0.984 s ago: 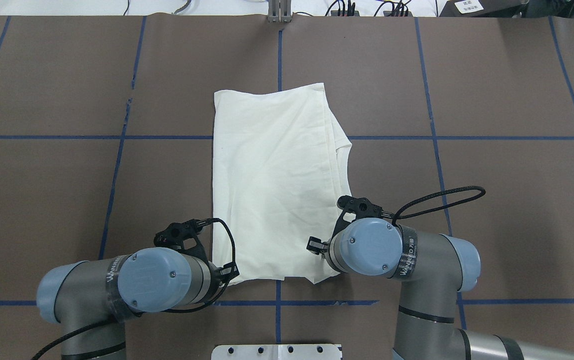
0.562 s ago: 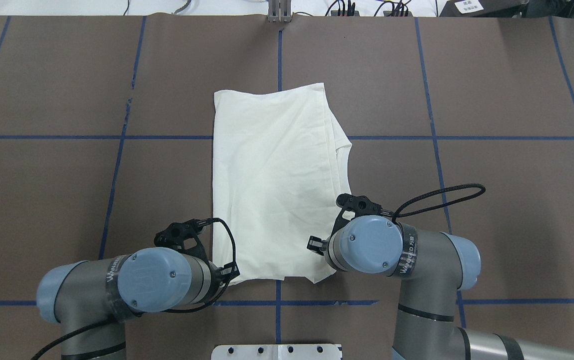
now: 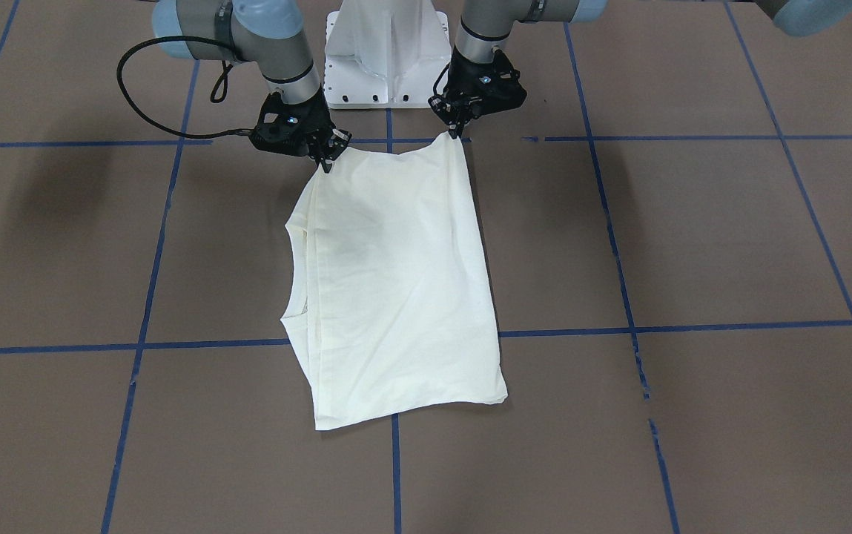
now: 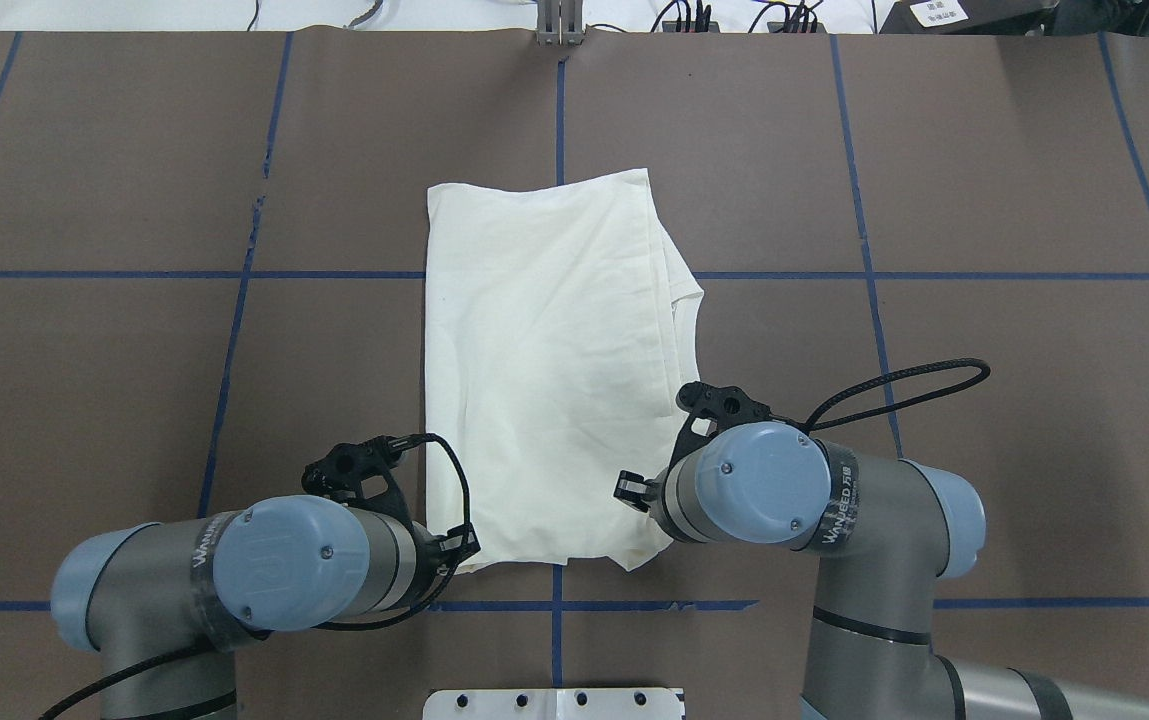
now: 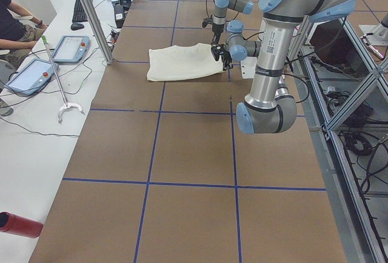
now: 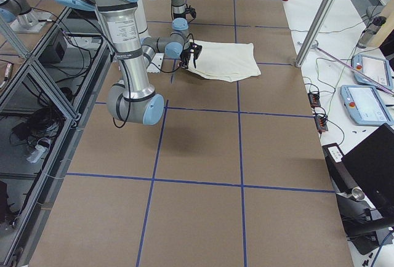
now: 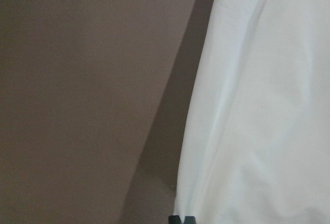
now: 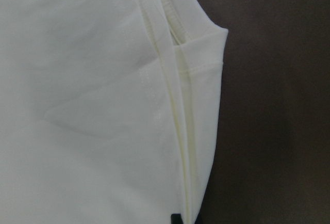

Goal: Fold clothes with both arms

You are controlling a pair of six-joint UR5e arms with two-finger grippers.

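Observation:
The cream-white shirt lies folded into a long strip on the brown table, plain side up; no cat print shows. It also shows in the overhead view. My left gripper is shut on the shirt's near corner on its side. My right gripper is shut on the other near corner. The edge between them sags a little above the table. In the overhead view both grippers are partly hidden under the wrists. The left wrist view shows the cloth's side edge; the right wrist view shows a folded seam.
The white pedestal base stands just behind the grippers. A black cable loop hangs off the right wrist. Blue tape lines cross the brown table cover. Tablets and a person's arm lie beyond the table's far side.
Both wrists have lifted slightly, almost straight up. The shirt's near edge has risen with them; the rest of the shirt barely moved.

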